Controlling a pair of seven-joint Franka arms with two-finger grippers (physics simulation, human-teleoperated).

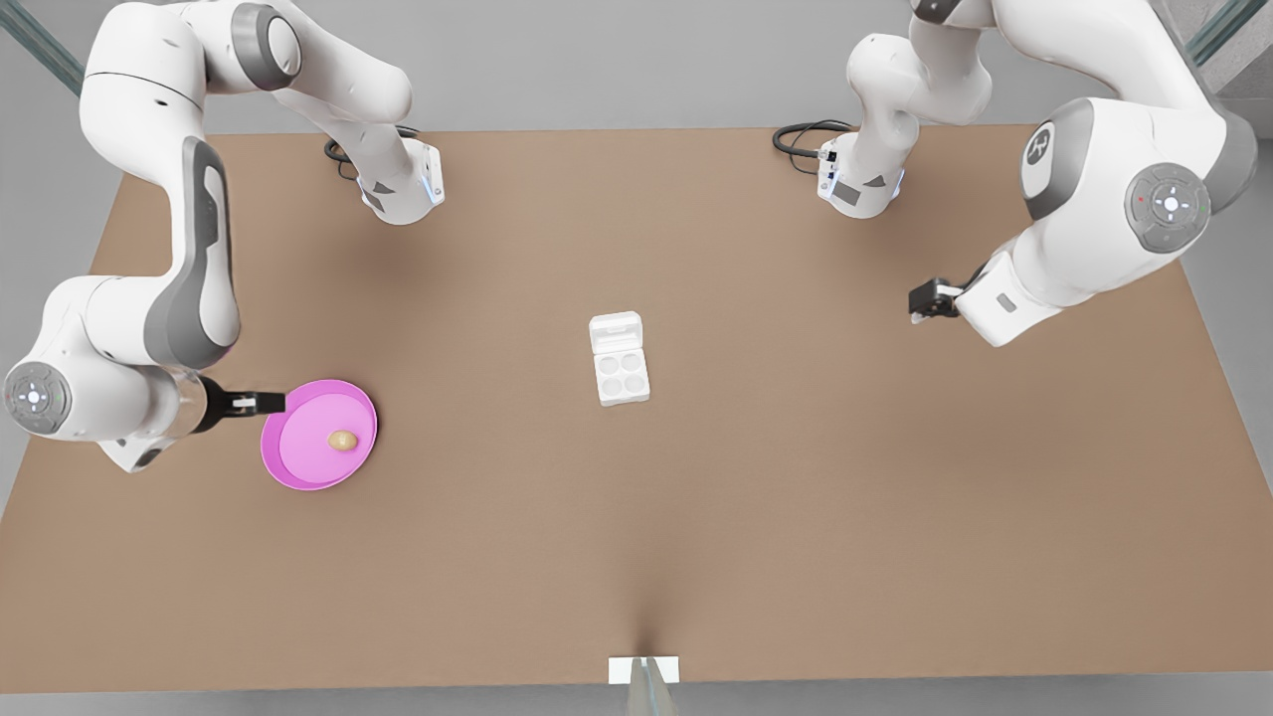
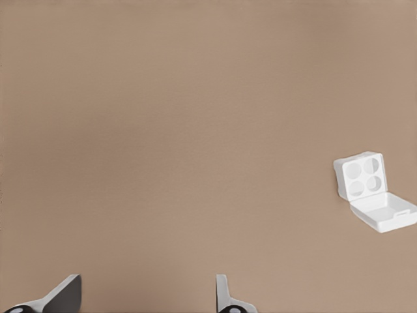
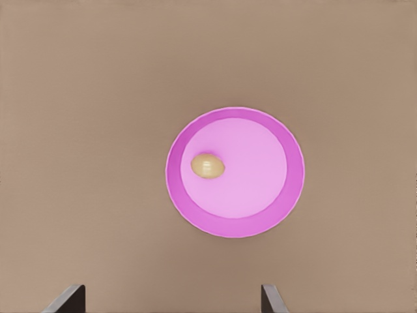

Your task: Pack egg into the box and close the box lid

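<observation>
A tan egg [image 1: 343,440] [image 3: 208,165] lies on a round pink plate [image 1: 298,469] [image 3: 234,225] at the front view's left. My right gripper [image 1: 271,403] [image 3: 171,303] hovers at the plate's edge, open, holding nothing. The white box [image 1: 623,376] [image 2: 362,175] sits mid-table with four empty cups showing. Its box lid [image 1: 615,331] [image 2: 386,212] is swung open and lies flat behind the tray. My left gripper [image 1: 917,301] [image 2: 144,303] hangs open above bare table at the front view's right, well apart from the box.
The brown table [image 1: 796,517] stretches wide around plate and box. Both arm bases [image 1: 403,189] stand at the far edge with black cables [image 1: 801,137]. A small white bracket [image 1: 643,669] sits at the near edge.
</observation>
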